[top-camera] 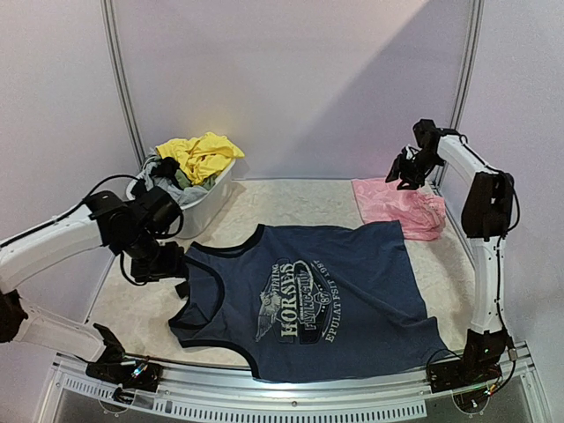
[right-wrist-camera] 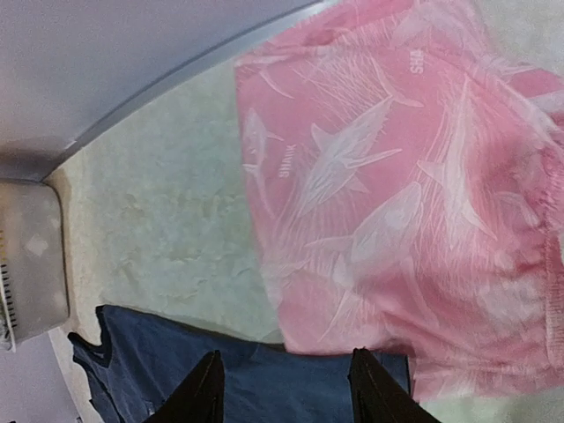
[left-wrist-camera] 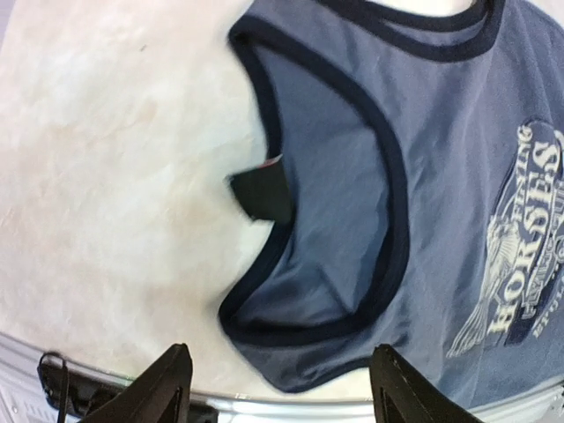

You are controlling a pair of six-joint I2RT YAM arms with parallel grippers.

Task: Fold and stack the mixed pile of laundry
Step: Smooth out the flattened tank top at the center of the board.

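A navy tank top [top-camera: 317, 300] with white lettering lies spread flat on the table; it also shows in the left wrist view [left-wrist-camera: 423, 176] and the right wrist view [right-wrist-camera: 264, 379]. A folded pale pink patterned piece [top-camera: 398, 207] lies at the back right, also in the right wrist view [right-wrist-camera: 397, 194]. Yellow cloth [top-camera: 201, 154] and grey cloth [top-camera: 167, 172] sit in the white tub [top-camera: 211, 198]. My left gripper [top-camera: 172, 264] is open and empty above the top's left strap [left-wrist-camera: 273, 388]. My right gripper [top-camera: 407, 172] is open and empty, raised above the pink piece [right-wrist-camera: 282, 388].
The table's near metal edge [top-camera: 282, 388] runs along the front, close to the tank top's side edge. A grey frame post [top-camera: 123, 79] stands behind the tub. A black tag [left-wrist-camera: 260, 192] shows at the top's neckline.
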